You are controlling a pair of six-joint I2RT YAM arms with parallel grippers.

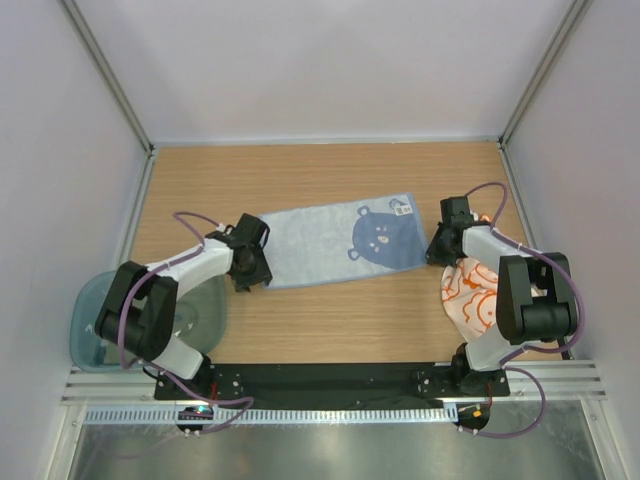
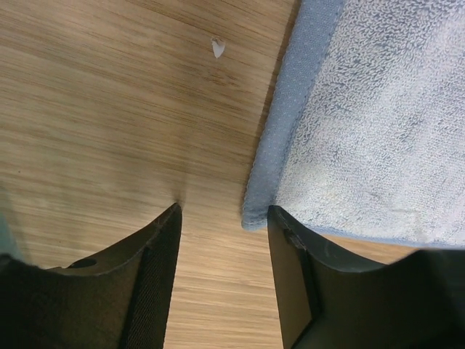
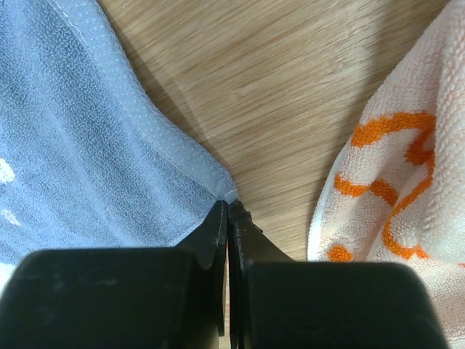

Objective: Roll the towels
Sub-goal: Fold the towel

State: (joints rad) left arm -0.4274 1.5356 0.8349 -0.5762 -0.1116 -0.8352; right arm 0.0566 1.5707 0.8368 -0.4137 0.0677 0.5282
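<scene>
The step in hand is the grasp of the near edge of the blue towel point(image 1: 335, 240), which lies flat and unrolled across the middle of the surface point(image 1: 330, 325). The left tool point(image 2: 221, 214) is spread and lowered at the towel's near left corner; the corner lies just beside its right finger, with bare wood between the two fingers. The right tool point(image 3: 227, 207) is pressed together at the near right corner. The tip of the cloth meets the fingertips, but it cannot be determined whether any cloth is caught between them. The next move calls for the left tool to shift over the corner and close on it. Both corners can then be lifted and turned over evenly to start the roll. The orange and white towel point(image 1: 470, 295) lies bunched beside the right arm, which partly covers it. The tray point(image 1: 90, 310) is largely masked by the left arm, so its contents cannot be made out.
</scene>
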